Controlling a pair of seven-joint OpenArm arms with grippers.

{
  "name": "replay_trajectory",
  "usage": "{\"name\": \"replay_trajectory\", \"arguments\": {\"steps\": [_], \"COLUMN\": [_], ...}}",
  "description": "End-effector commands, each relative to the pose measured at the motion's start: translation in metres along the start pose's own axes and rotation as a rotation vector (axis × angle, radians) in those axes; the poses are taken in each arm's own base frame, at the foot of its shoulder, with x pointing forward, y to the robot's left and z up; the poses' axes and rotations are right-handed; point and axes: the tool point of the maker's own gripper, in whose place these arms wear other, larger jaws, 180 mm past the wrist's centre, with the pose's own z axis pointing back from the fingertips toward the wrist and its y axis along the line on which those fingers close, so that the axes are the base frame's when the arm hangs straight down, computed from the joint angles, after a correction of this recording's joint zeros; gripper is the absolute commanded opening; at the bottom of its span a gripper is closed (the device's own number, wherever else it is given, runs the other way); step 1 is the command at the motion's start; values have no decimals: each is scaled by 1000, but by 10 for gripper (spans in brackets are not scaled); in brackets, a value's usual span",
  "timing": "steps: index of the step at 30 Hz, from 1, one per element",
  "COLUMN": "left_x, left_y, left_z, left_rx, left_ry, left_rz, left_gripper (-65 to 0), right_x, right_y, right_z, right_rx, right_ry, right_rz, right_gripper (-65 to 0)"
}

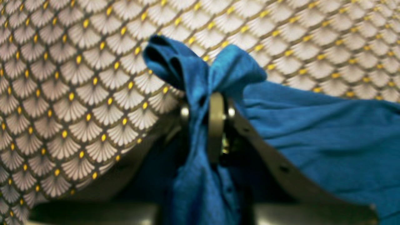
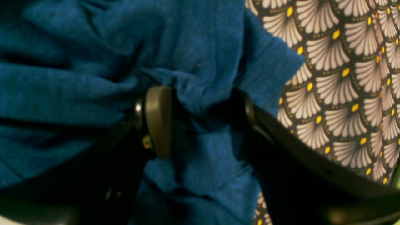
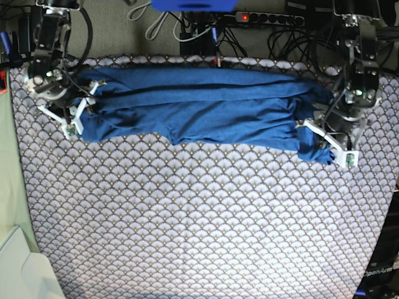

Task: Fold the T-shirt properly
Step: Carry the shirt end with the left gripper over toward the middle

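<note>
The left [image 3: 329, 144] gripper clamps one T-shirt [image 3: 199, 112] end; the right gripper is part open over the other (table cover [image 3: 199, 230] open below).

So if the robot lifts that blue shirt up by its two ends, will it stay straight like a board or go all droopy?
Probably droopy. The T-shirt bunches into soft folds where the left gripper pinches it, so it looks thin and floppy. Held only at its ends by that and the right gripper, the long middle would likely sag. It seems light, too.

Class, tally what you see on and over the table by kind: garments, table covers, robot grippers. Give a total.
Garments: 1, the T-shirt
Table covers: 1, the table cover
Grippers: 2, the left gripper and the right gripper
Total: 4
</note>
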Motion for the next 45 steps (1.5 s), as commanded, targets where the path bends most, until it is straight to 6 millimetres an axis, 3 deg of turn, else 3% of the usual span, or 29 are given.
{"name": "replay_trajectory", "arguments": {"steps": [1,5,9,12,16,19,23,26,35,39,45], "left_x": [21,29,18,9,-1,-4,-3,-5,-42,-36,-22], "left_y": [-9,-31,-58,-84,-130,-171,-209,-224,-244,-255,-254], "left_z": [7,19,19,16,21,24,31,35,17,15,11], "left_rx": [-19,-29,3,47,59,-10,-100,-137,-203,-259,-228], "left_ry": [-65,-83,-54,-39,-36,-32,-47,-51,56,55,47], "left_rz": [-4,-12,-31,-145,-243,-250,-262,-281,-306,-263,-100], "left_gripper": [-647,-647,-647,-647,-647,-647,-647,-647,-647,-647,-647], "right_x": [-1,-1,-2,-3,-5,-5,-5,-5,-5,-5,-6], "right_y": [-5,-5,-5,-4,-4,-4,-4,-5,-5,-4,-5], "right_z": [2,2,2,2,2,2,2,2,2,2,2], "right_rx": [-16,-16,-16,-13,-12,-13,-12,-14,-14,-13,-15], "right_ry": [12,12,13,16,19,20,19,20,20,21,22], "right_rz": [11,11,11,13,14,15,16,17,17,18,16], "right_gripper": [-360,-360,-360,-360,-360,-360,-360,-360,-360,-360,-360]}}
